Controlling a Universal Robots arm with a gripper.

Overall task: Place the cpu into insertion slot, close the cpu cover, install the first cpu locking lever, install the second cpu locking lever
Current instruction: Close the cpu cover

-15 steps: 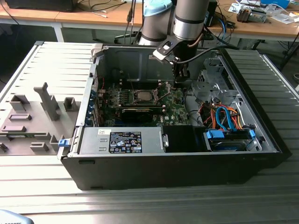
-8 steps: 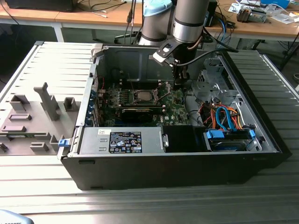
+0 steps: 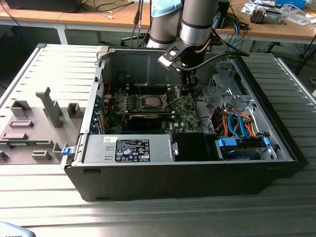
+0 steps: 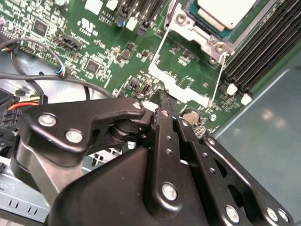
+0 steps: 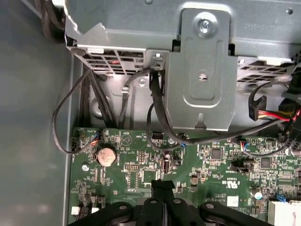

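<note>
The cpu point(image 4: 225, 12) shows its silver-grey top inside the insertion slot point(image 4: 207, 40) on the green motherboard; in the exterior view the cpu point(image 3: 150, 102) sits at the middle of the board. The cpu cover point(image 4: 184, 92), a silver frame with a cut-out middle, stands swung open beside the slot, with thin wire levers point(image 4: 217, 77) along its sides. My gripper point(image 4: 163, 109) is shut, its black fingertips just off the cover's outer edge, and nothing shows between them. In the first wrist view the gripper point(image 5: 162, 184) hovers over the board. In the exterior view the gripper point(image 3: 186, 92) hangs to the right of the slot.
The open black computer case point(image 3: 276, 143) surrounds the board. A grey drive cage point(image 5: 202, 70) and black cables point(image 5: 155, 113) lie close beside the gripper. A coin battery point(image 5: 106, 155) sits on the board. Black memory slots point(image 4: 263, 52) run past the socket. Orange and blue cables point(image 3: 237, 123) fill the case's right side.
</note>
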